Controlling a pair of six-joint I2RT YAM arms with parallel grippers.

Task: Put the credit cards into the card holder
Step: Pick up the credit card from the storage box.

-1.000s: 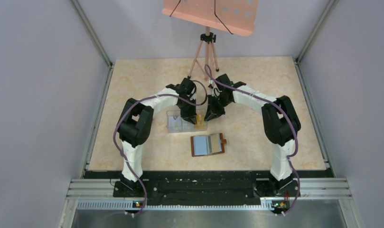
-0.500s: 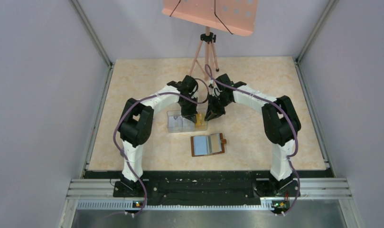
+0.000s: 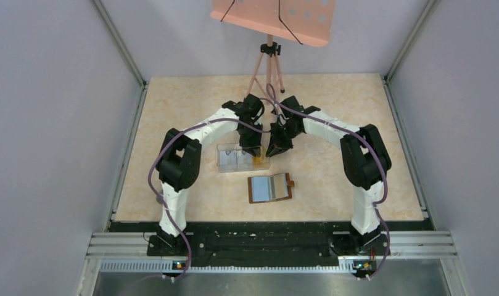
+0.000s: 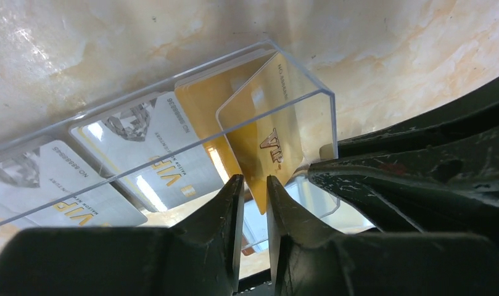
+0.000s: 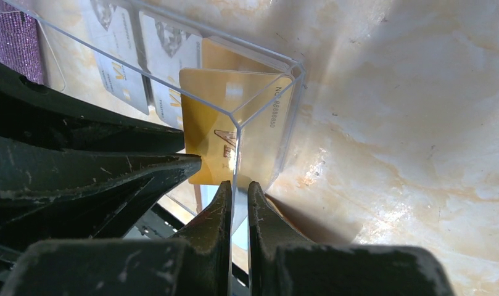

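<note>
– Pale marbled worktop [image 3: 173,123] between grey walls, was it? What stood on it?
– Yes. Near the middle stood a clear box [image 3: 228,161] with three compartments. The left and middle ones held whitish credit cards [image 4: 166,160] lying flat.
– And the right compartment?
– Orange-yellow ones: a flat card [image 4: 200,102] on the bottom and a tilted card [image 4: 265,123] raised on its edge above it.
– What had hold of it?
– The left jaws were parted by a narrow gap, and that card's lower corner sat in the gap. Whether they pressed on it I could not tell.
– The other side?
– The right jaws were all but closed on the box's right end wall, with clear plastic between them.
– Where was the card holder [image 3: 269,188]?
– It lay open on the worktop, nearer the arm bases than the box and slightly to its right. It did not touch the box, and its snap tab [image 3: 290,183] pointed right.
– Room to move?
– Box and holder lay well apart from the worktop's side edges. The left arm [image 3: 206,126] and right arm [image 3: 330,126] crowded together over the box's right end, and a tripod [image 3: 268,68] stood behind them.
</note>
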